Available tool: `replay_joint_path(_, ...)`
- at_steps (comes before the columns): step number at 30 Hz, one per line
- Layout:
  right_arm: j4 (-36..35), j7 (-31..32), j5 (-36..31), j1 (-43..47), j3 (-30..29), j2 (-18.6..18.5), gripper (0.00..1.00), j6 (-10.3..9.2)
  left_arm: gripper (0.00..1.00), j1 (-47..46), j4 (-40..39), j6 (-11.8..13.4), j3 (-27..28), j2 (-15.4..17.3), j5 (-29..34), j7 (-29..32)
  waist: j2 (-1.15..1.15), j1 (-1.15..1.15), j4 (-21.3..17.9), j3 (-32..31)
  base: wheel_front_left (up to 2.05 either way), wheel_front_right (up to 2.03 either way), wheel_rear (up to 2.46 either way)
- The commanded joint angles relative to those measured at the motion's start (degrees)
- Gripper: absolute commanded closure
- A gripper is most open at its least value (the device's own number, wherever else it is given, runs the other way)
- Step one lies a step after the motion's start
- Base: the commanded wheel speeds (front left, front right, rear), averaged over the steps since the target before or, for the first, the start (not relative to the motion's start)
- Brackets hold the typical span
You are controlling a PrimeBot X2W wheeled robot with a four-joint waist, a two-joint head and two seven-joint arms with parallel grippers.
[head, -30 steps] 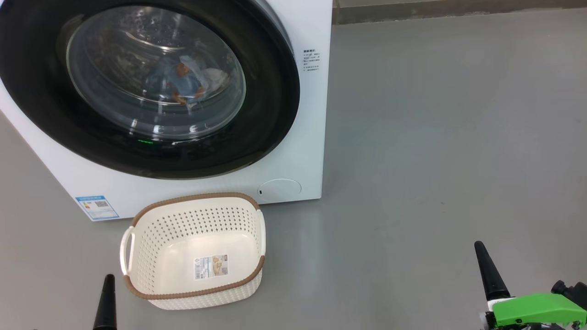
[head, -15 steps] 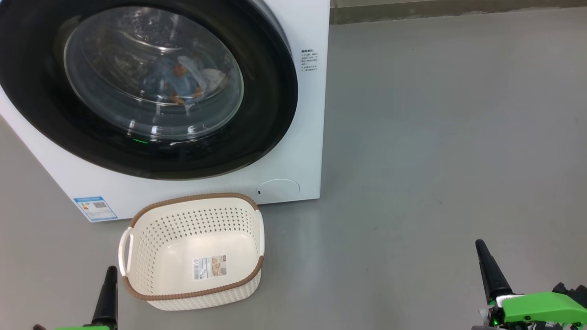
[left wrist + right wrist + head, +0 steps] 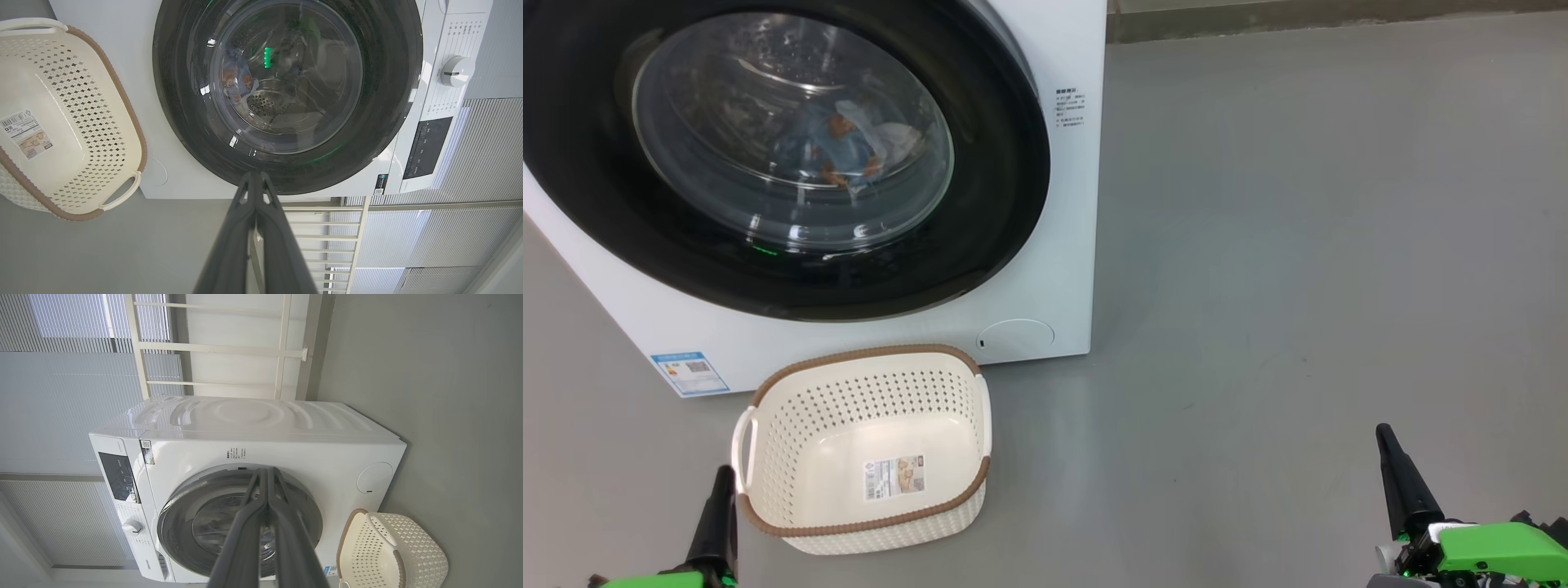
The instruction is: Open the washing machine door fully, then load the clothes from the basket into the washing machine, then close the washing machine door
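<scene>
Beside basket (image 3: pixel 866 354) | left gripper (image 3: pixel 722 478) upright, closed | right gripper (image 3: pixel 1384 437) tilted, closed

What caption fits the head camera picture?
Empty basket sits before the closed washing machine door, clothes showing through its glass.

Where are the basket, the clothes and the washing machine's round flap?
basket (image 3: pixel 849 400), head view, perforated far wall.
clothes (image 3: pixel 837 147), head view, blue bear-print fabric.
round flap (image 3: pixel 1017 336), head view, its white middle.
</scene>
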Motion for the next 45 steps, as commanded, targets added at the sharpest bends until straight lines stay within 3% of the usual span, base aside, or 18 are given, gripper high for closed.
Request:
replay_joint_path(1,-1.31,0.87,2.31,-2.60,1.06,-0.29,1.00,-0.08,1.00,-2.96,-0.85,-0.64,1.78,1.16,-2.30,0.89,0.00,0.00,-0.04,0.00,0.00,0.00,0.00)
replay_joint_path(45,-1.31,0.91,2.48,-2.60,1.06,-0.29,1.00,-0.08,1.00,-2.98,-0.84,-0.65,1.78,1.16,-2.47,0.92,0.00,0.00,-0.05,0.01,0.00,0.00,0.00)
